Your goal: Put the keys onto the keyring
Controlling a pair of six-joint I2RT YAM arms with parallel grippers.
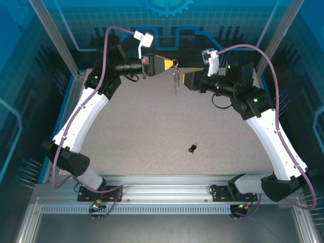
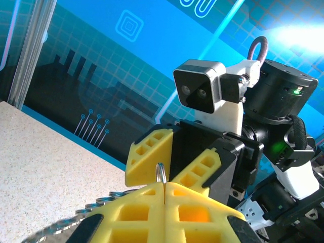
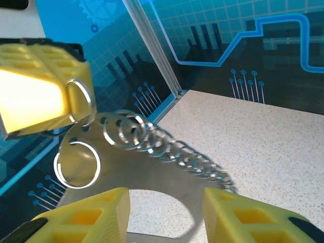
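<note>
Right wrist view: the keyring [image 3: 142,174], judged a stiff, slick, light metal loop with small rings threaded along its edge, hangs over the far desk [image 1: 152,131], one small ring [image 2: 161,172] pinched by the left gripper [image 2: 164,188], jaws pressed together. The right gripper [image 3: 164,200] has its jaws spread, flanking the loop. The keys [image 1: 192,148] lie well apart on the desk, tiny and hard, best nipped across the black head; no legible writing.

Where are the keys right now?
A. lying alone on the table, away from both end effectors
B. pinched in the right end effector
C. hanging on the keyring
A: the keys lie on the table nearer the arm bases, while the left end effector holds the keyring at the far side.
</note>
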